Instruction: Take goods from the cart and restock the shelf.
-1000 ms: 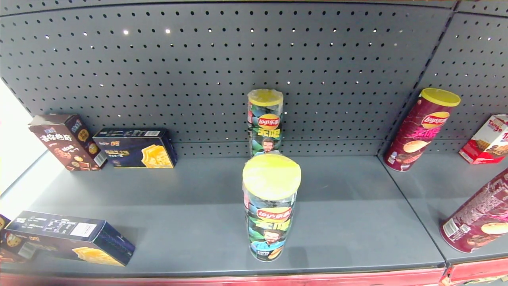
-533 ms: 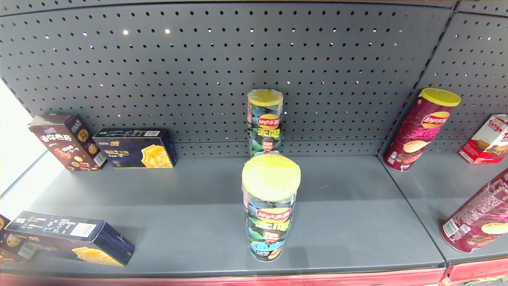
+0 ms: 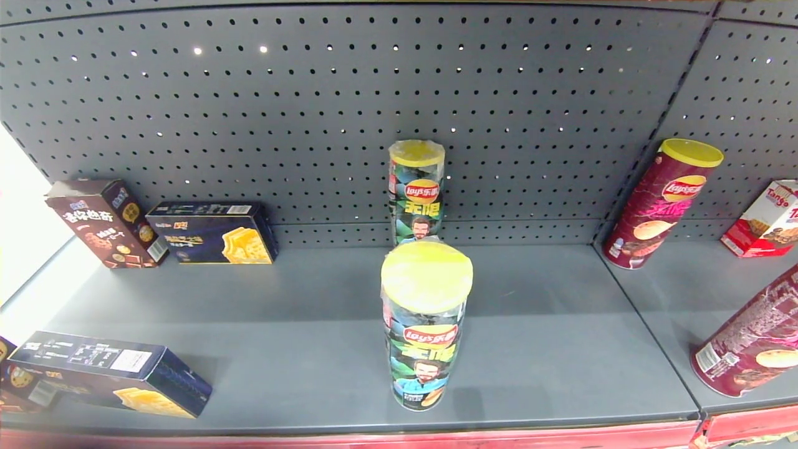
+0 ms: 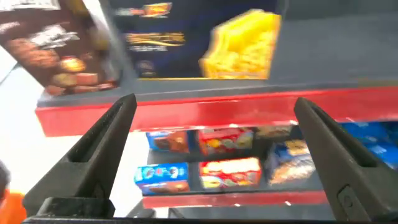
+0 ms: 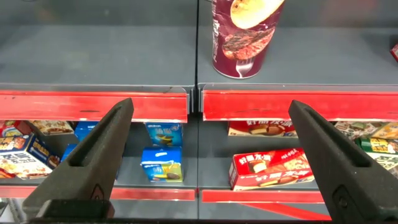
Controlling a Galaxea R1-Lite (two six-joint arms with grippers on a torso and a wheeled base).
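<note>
The shelf (image 3: 299,324) was a flat grey metal deck with a perforated back panel and a glossy red strip along its front lip.

At its far left rear, a brown cardboard cookie box (image 3: 103,221) stood tilted, just beside a dark blue rectangular cracker box (image 3: 212,232). Nearer the front edge stood another dark blue carton (image 3: 112,373) on its long narrow side.

In the middle stood two upright cylindrical chip canisters with green printed wraps and round yellow plastic lids: the front canister (image 3: 426,324) near the lip and the rear canister (image 3: 416,190) against the back panel.

In the next bay to the right, a maroon tube (image 3: 661,202) with a yellow lid stood at the rear, a red and white box (image 3: 764,219) sat beyond it, and a second maroon tube (image 3: 748,340) stood near the front.

The left end effector (image 4: 211,162) hung open before the red lip, its dark wedge-shaped jaws spread wide and holding nothing. The right end effector (image 5: 214,162) was likewise spread wide and empty, facing the red strip below a maroon tube.
</note>
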